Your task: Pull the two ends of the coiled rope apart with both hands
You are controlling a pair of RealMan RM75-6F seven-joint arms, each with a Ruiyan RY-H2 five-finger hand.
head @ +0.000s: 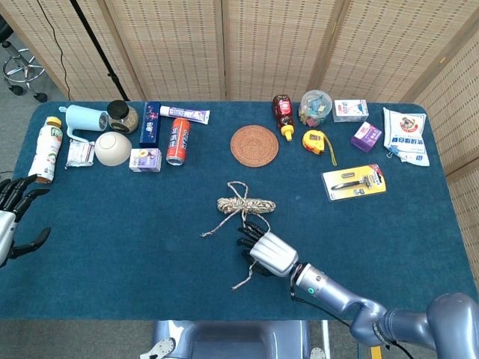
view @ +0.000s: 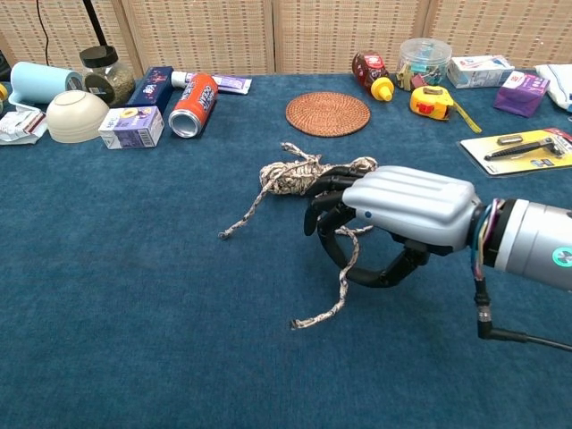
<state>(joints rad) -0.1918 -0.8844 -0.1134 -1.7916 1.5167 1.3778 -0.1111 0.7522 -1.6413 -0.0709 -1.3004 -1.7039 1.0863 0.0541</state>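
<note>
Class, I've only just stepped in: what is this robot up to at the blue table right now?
The right hand is down at the coiled rope in the middle of the table, its fingers curled around the loose end that trails toward the near edge. The other loose end lies untouched on the cloth, pointing left. The left hand shows only at the far left edge of the head view, fingers spread, holding nothing. The rope is not yet pulled apart.

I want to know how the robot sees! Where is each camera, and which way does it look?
Head view: up high, looking steeply down on the table; shows the right hand, its arm, and the left hand at the edge.
Chest view: low, looking forward across the table; shows only the right hand and forearm.
Both share the coiled rope, the right hand and the woven mat.
</note>
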